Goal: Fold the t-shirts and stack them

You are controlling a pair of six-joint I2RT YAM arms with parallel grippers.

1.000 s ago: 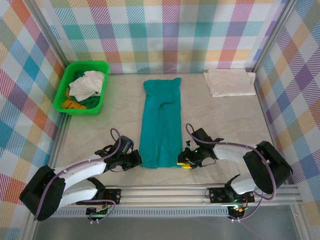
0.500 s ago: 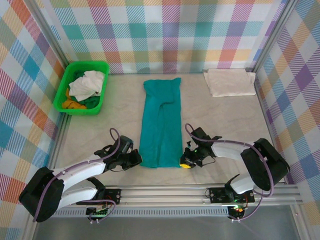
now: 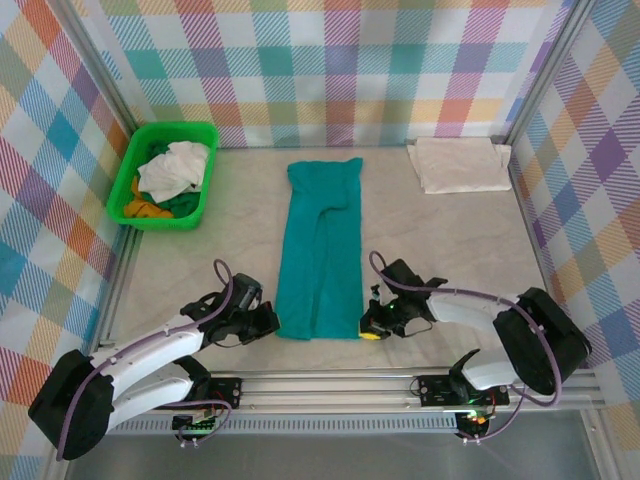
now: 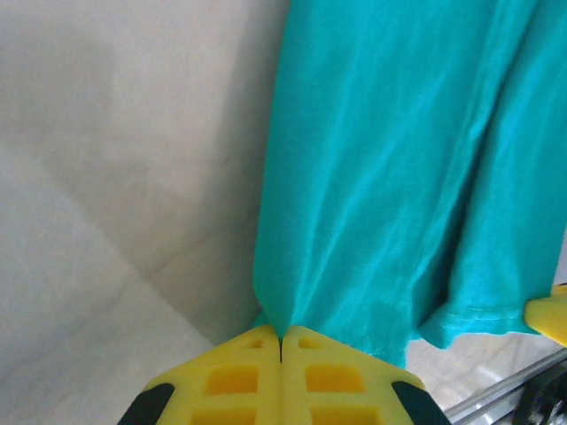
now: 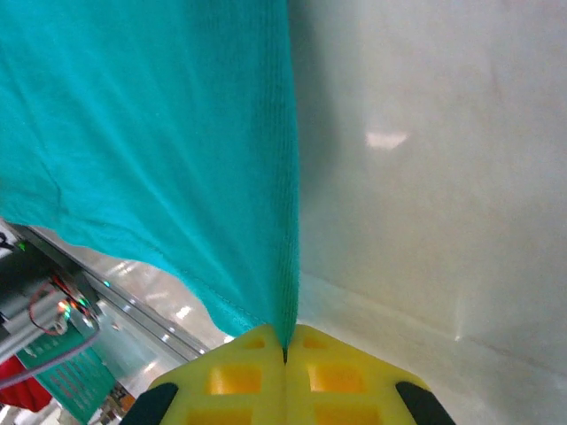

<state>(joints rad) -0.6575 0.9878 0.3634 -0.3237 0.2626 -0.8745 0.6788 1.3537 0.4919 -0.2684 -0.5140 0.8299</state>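
Note:
A teal t-shirt (image 3: 322, 240), folded into a long strip, lies down the middle of the table. My left gripper (image 3: 273, 322) is shut on its near left corner; the left wrist view shows the teal t-shirt (image 4: 399, 177) pinched between the yellow pads (image 4: 239, 372). My right gripper (image 3: 368, 326) is shut on the near right corner, and the teal t-shirt's edge (image 5: 177, 133) runs into the closed yellow pads (image 5: 328, 372). A folded cream t-shirt (image 3: 460, 165) lies at the back right. White (image 3: 175, 168), orange (image 3: 140, 209) and green (image 3: 183, 203) t-shirts sit crumpled in the basket.
A bright green plastic basket (image 3: 130, 165) stands at the back left. Checked walls enclose the table on three sides. A metal rail (image 3: 330, 385) runs along the near edge by the arm bases.
My right gripper has closed onto the shirt's near right corner. The left gripper, holding its corner, has hardly moved.

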